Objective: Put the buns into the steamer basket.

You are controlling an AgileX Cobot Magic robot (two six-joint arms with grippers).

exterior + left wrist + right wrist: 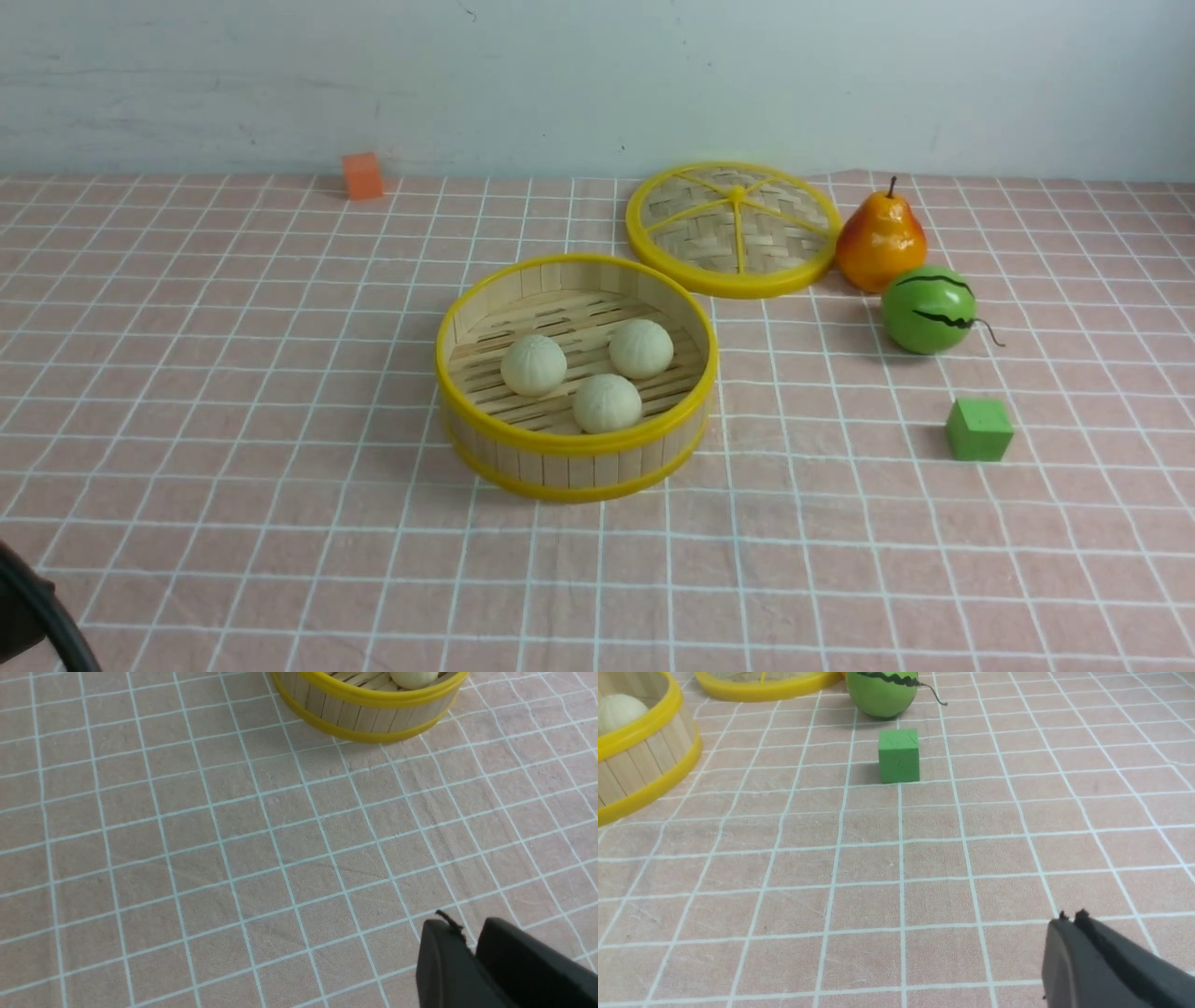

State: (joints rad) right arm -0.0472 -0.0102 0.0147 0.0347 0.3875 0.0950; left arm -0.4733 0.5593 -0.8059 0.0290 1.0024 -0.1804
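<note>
Pink-checked table (233,392): all three buns (533,365) are seen inside the steamer basket (576,444) mid-table, left gripper (469,947) slightly parted and empty, right gripper (1069,921) closed and empty; only a stray arm sweep could knock the basket.

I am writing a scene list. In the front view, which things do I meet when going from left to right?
Orange cube → steamer basket → woven lid → pear → watermelon ball → green cube.

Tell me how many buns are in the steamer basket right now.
3, all on the floor of the steamer basket: left bun, back-right bun, front bun. None visible elsewhere.
</note>
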